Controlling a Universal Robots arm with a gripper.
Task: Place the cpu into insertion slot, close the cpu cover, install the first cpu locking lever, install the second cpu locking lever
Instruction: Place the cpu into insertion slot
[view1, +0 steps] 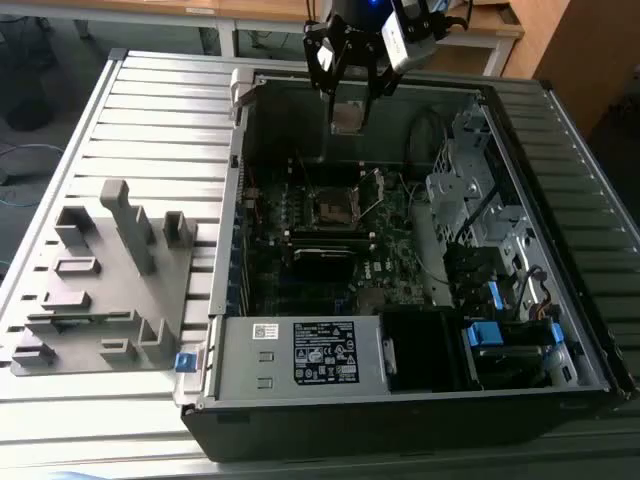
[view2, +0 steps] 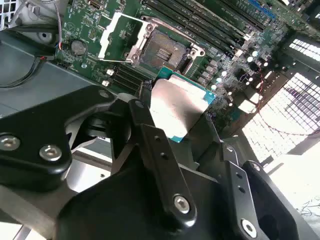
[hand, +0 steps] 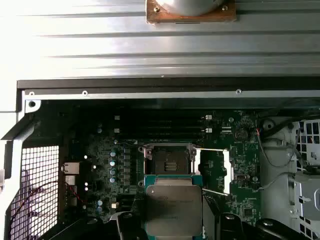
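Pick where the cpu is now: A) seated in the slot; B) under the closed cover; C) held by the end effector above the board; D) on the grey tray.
C: the end effector grips the cpu in the air; the slot is empty, its cover open.

In the first wrist view the cpu (hand: 174, 210) runs off the picture's edge, as do the gripper's fingers (hand: 230, 225) flanking it, and it hides the nearest rim of the insertion slot (hand: 167, 161). A copper-coloured plate (hand: 190, 17) is also cut off. In the second wrist view a black finger covers one cpu corner. In the exterior view the arm (view1: 350, 15) is cut off above the far wall of the computer case (view1: 290, 125).
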